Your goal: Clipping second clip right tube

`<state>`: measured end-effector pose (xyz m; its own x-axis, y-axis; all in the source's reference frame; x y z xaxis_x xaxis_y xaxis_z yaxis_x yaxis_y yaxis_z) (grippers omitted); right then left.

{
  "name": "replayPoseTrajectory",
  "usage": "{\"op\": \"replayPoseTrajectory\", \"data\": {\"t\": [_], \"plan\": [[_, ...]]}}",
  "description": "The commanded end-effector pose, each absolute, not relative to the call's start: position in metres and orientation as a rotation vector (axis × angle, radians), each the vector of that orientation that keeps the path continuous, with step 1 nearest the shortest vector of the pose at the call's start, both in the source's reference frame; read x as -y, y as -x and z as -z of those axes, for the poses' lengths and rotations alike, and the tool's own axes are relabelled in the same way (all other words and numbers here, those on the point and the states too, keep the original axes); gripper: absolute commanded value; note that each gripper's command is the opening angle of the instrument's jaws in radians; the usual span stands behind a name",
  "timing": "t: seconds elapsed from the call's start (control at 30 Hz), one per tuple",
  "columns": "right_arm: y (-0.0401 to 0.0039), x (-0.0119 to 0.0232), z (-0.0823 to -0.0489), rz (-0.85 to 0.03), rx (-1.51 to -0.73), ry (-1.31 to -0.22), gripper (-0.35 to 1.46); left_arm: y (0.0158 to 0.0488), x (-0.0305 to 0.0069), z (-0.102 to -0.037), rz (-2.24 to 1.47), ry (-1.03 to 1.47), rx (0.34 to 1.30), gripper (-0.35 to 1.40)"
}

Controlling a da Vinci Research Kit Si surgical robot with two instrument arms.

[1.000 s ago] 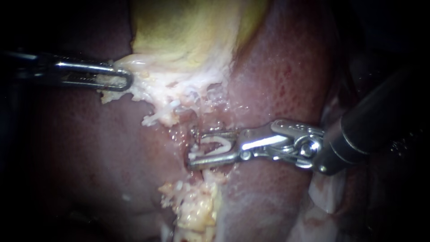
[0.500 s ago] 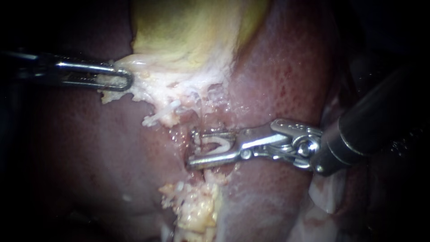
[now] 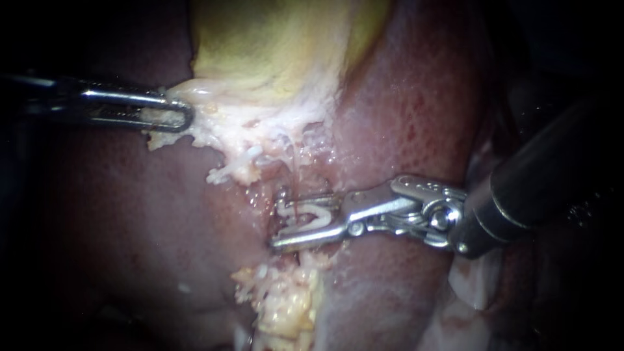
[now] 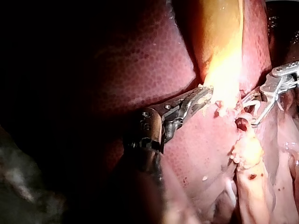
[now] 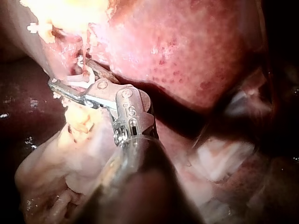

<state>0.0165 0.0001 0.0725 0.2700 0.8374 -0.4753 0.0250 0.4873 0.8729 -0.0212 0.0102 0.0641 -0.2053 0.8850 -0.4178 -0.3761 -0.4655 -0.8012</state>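
Starting with the liver (image 3: 416,110), spreading dark red across nearly the whole field and walling in the work on both sides. Moving to the gallbladder (image 3: 273,45), hanging pale yellow above, with a ragged white fringe along its lower edge. Gripping that fringe with the left instrument (image 3: 177,118), hand clamped flat on the tissue from two sides, apparently drawing it aside to stretch the strands beneath and open a window. Reaching in from the opposite side with the right instrument (image 3: 305,220), hand standing partly apart yet bearing on a white clip (image 3: 313,216) seated inside it, so holding the clip rather than empty. Straddling a thin tube (image 3: 290,182) with that clip, just below the fringe and just above a yellow fatty lump (image 3: 286,305); not managing to tell which of the task's tubes this is. Judging the squeeze as not yet finished. Finding little room at the tips, with liver surface close alongside and fat near beneath. Seeing free space only back along the right shaft.
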Motion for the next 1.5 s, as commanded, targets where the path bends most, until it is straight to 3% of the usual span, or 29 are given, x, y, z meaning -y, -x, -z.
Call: {"op": "replayPoseTrajectory", "data": {"t": [0.03, 1.07, 1.27, 1.5], "plan": [[-0.0165, -0.0001, -0.0725, -0.667, -1.181, -0.919, 0.48, 0.0212, -0.0102, -0.0641, -1.803, 1.135, 0.695, -0.35], [-0.0167, 0.0016, -0.0701, -0.656, -1.189, -0.962, 0.44, 0.0212, -0.0102, -0.0641, -1.803, 1.135, 0.695, -0.35], [-0.0166, 0.0015, -0.0699, -0.649, -1.188, -0.969, 0.34, 0.0212, -0.0102, -0.0641, -1.803, 1.135, 0.695, -0.35], [-0.0164, 0.0011, -0.0696, -0.651, -1.188, -0.972, 0.06, 0.0212, -0.0102, -0.0641, -1.803, 1.135, 0.695, -0.35]]}}
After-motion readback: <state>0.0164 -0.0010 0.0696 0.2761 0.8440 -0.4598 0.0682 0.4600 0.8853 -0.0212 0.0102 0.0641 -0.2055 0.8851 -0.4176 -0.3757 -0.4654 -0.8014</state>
